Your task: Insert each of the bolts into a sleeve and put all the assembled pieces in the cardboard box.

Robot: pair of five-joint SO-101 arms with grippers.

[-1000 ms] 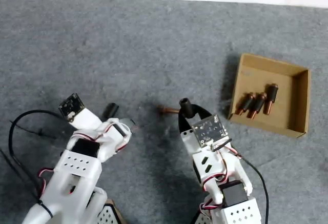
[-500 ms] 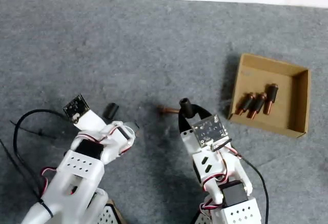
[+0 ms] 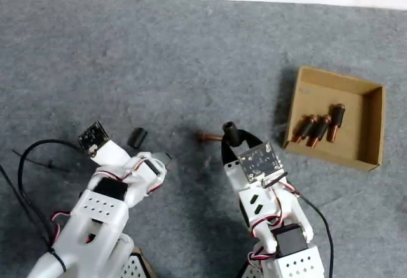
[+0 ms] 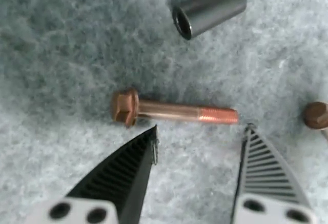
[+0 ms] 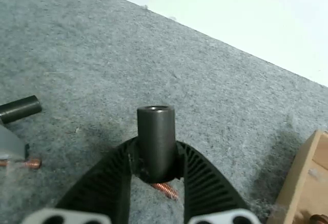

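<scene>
The left claw [image 4: 201,129] is open, its two fingers [image 4: 125,170] spread apart and pointing down at the grey mat [image 4: 61,55]. A copper bolt [image 4: 174,113] lies flat on the mat just beyond the fingertips and crosswise to them. Its head is near the tip of one finger and its threaded end near the tip of the other, and the fingers are not closed on it. Farther out, a dark sleeve [image 4: 210,7] lies on its side, apart from the bolt. The right claw [image 5: 156,158] is clamped on a second sleeve [image 5: 155,131], which stands upright between the fingers with its open end up. Under it a second bolt [image 5: 165,189] lies on the mat. In the high view the box [image 3: 372,125] stands to the right of this claw, well apart from it, and three assembled pieces [image 3: 320,128] lie in it side by side.
</scene>
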